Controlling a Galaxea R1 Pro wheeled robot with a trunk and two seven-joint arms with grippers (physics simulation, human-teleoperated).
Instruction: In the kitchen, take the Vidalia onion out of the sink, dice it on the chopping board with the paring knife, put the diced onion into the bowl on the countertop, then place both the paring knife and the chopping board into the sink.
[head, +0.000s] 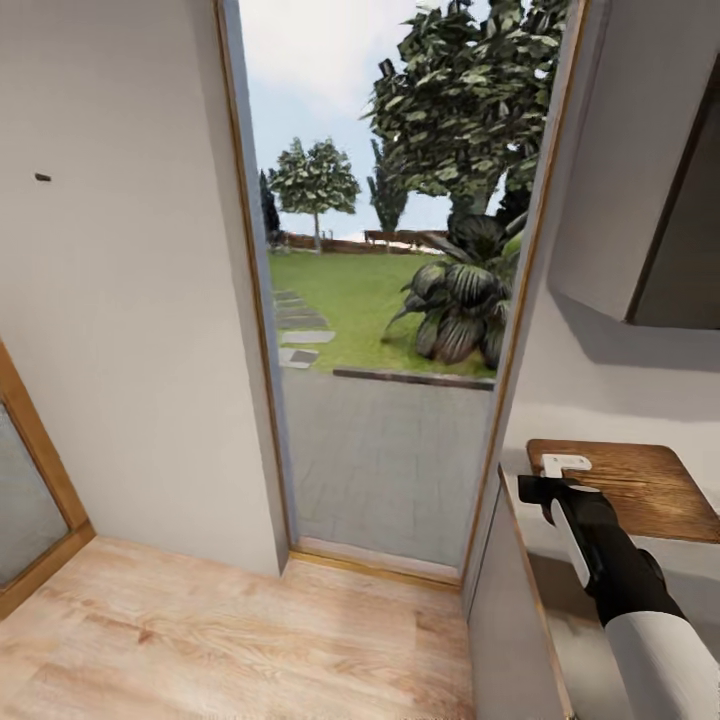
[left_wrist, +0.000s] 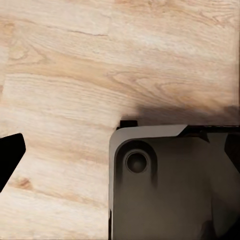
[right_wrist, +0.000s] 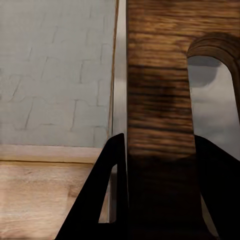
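My right gripper (head: 556, 482) is shut on the near edge of the chopping board (head: 640, 485), a brown wooden board held roughly level at the lower right of the head view. In the right wrist view the board (right_wrist: 160, 90) runs away between the two black fingers (right_wrist: 107, 200), and its rounded handle cut-out is visible. One dark fingertip (left_wrist: 10, 155) of my left gripper hangs over the light wood floor (left_wrist: 75, 75). The sink, Vidalia onion, paring knife and bowl are out of view.
Straight ahead an open doorway (head: 385, 300) with a wooden frame leads to grey paving and a garden. White wall (head: 120, 300) stands to its left. A pale grey unit (head: 510, 620) and an upper cabinet (head: 640, 170) are at the right. My own base (left_wrist: 170, 185) is below the left arm.
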